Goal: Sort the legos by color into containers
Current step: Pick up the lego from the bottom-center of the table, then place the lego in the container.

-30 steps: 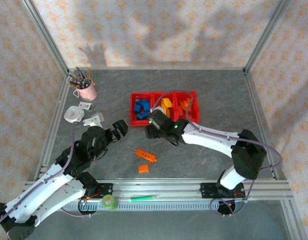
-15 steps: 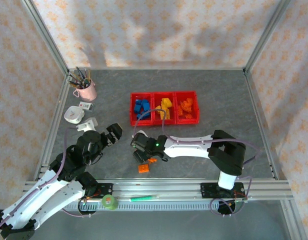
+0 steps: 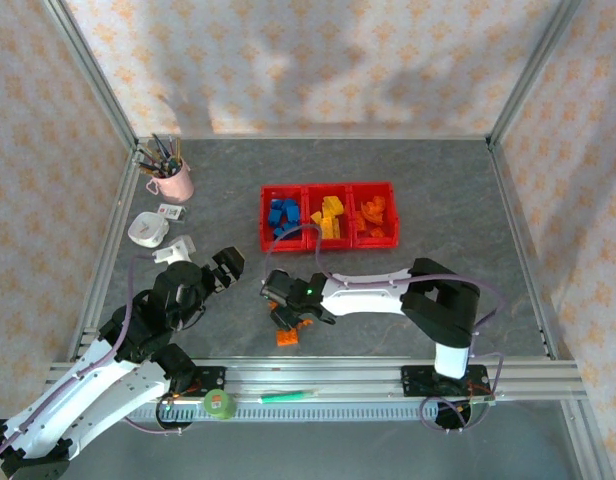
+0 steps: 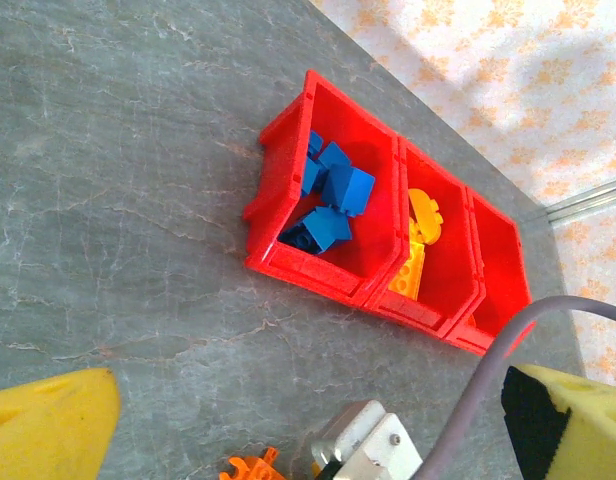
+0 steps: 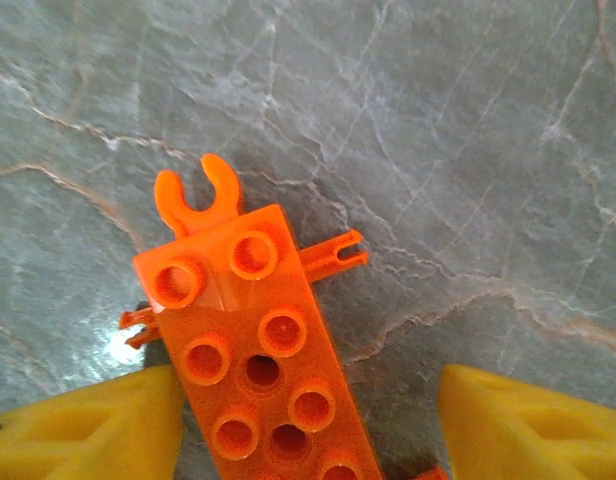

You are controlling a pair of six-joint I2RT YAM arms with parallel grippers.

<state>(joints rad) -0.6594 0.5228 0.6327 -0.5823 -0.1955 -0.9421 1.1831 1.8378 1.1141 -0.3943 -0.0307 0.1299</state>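
On the grey marbled desk [image 3: 438,200] near the arm bases, long studded orange plastic lego plate [image 5: 253,360] lay flat, right tool [image 5: 308,400] spread astride it, left tool [image 4: 308,392] spread and empty, three joined red plastic bins [image 4: 323,272] well apart beyond

A robot lab: a gray table [image 3: 448,190] inside a metal frame [image 3: 100,82] with paper walls [image 3: 318,60], and the left arm [image 3: 88,378] and right arm [image 3: 373,291] bolted to a rail [image 3: 318,376] at 6 o'clock.

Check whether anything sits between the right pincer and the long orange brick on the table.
Nothing visible. The right pincer straddles the long orange brick; one finger is at its edge, bare table shows before the other.
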